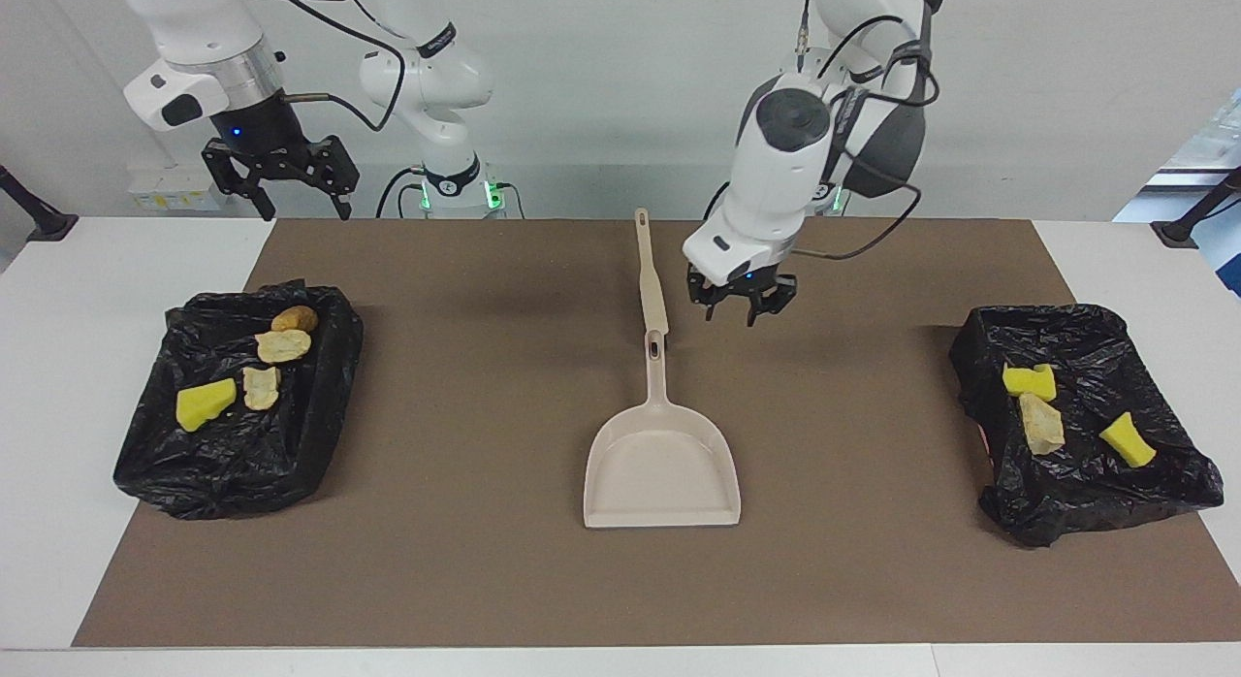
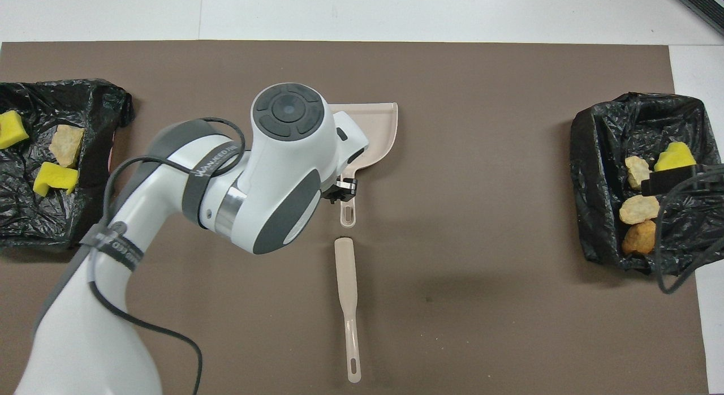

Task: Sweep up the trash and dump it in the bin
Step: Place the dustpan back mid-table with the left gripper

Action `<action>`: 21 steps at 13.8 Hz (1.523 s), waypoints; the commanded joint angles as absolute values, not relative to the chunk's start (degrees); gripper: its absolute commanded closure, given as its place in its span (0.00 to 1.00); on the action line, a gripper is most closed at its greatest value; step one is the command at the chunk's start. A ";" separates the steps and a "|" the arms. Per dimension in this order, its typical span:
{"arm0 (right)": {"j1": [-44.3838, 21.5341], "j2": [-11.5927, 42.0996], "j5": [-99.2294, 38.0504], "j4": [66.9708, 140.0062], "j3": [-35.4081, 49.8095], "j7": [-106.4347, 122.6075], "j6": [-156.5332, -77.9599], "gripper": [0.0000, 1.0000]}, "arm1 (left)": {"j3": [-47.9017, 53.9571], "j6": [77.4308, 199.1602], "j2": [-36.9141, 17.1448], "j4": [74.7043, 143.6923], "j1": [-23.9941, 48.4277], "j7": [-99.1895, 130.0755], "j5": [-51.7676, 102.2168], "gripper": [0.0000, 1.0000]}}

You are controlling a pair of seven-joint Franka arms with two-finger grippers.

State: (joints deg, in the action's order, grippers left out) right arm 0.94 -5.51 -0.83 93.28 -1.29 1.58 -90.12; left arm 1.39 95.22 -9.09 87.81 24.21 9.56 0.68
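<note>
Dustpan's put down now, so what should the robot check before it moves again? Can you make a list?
1. Dustpan flat on the mat, free of any gripper: ok.
2. Left gripper raised, open, empty: ok.
3. Right gripper waits high by its own end's bin, open, empty: ok.
4. Brush lies on the mat, nearer the robots than the dustpan: ok.
5. All trash inside the two bins, none on the mat: ok.

Beige dustpan [image 1: 661, 468] flat mid-mat [image 1: 485, 561]; beige brush [image 1: 651, 279] end-to-end with dustpan handle, nearer robots.
</note>
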 commanded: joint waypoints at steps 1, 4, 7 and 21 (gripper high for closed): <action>1.76 -6.33 -1.49 93.78 -0.62 0.88 -89.38 0.00 | 1.76 92.47 -0.72 91.58 19.35 0.38 -1.58 0.00; 1.76 -6.33 -1.49 93.69 -0.62 0.88 -89.38 0.00 | 1.23 87.92 3.60 90.71 13.64 -5.43 -1.06 0.00; 1.76 -6.33 -1.49 93.69 -0.62 0.88 -89.38 0.00 | 0.36 81.84 5.09 88.86 11.87 -7.38 -1.58 0.00; 1.76 -6.33 -1.49 93.69 -0.62 0.88 -89.38 0.00 | -2.20 84.11 0.97 83.14 7.29 -9.14 -0.70 0.00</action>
State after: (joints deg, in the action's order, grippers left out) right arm 0.95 -5.52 -0.83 93.29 -1.29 1.58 -90.12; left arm -2.54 83.79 1.30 84.51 7.68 -8.35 -0.76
